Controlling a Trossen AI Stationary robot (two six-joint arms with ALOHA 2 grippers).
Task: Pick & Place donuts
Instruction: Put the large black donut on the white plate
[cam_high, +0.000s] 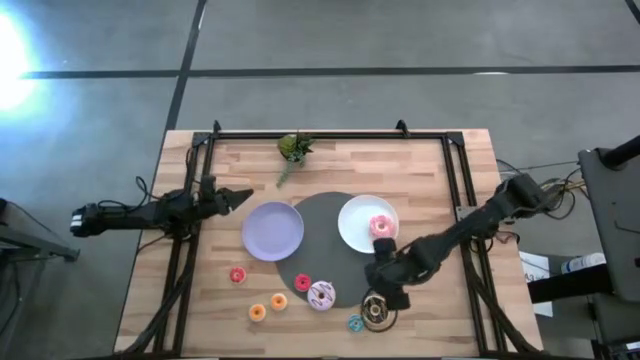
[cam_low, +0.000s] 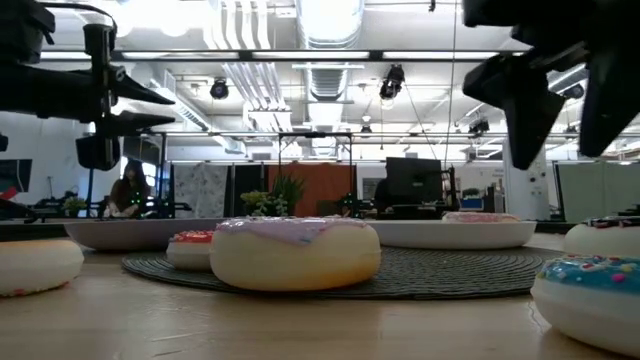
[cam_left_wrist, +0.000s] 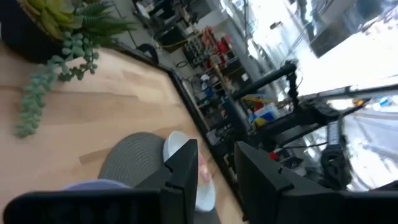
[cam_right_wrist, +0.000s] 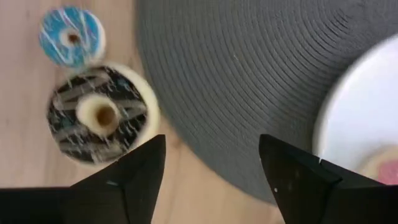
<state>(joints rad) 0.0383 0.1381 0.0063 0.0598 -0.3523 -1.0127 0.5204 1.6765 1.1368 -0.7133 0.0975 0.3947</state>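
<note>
- The wooden table (cam_high: 420, 170) stands on a grey floor, and a big room with ceiling lights shows behind it.
- A round grey mat (cam_high: 325, 215) lies in the middle of the table, with a purple plate (cam_high: 272, 231) and a white plate (cam_high: 358, 222) on it.
- The right claw (cam_high: 392, 283) hangs over the mat's edge, just beside the white plate. Its two fingers are spread wide and hold nothing.
- A pink donut (cam_high: 381, 226) sits on the white plate, near the right claw.
- A brown donut (cam_right_wrist: 99, 115) with white lines lies on the wood right by the right claw. A small blue donut (cam_right_wrist: 71, 36) lies just past it.
- A pink-white frosted donut (cam_high: 321, 295) and a small red one (cam_high: 303, 283) sit on the mat, off to the side of the right claw.
- Two orange donuts (cam_high: 267, 306) and another red donut (cam_high: 237, 275) lie on the wood, further from that claw.
- The left claw (cam_high: 243, 197) waits by the table's edge, near the purple plate. Its fingers stand a little apart and hold nothing.
- A small green plant (cam_high: 294, 148) stands at the far side, well apart from both claws.
</note>
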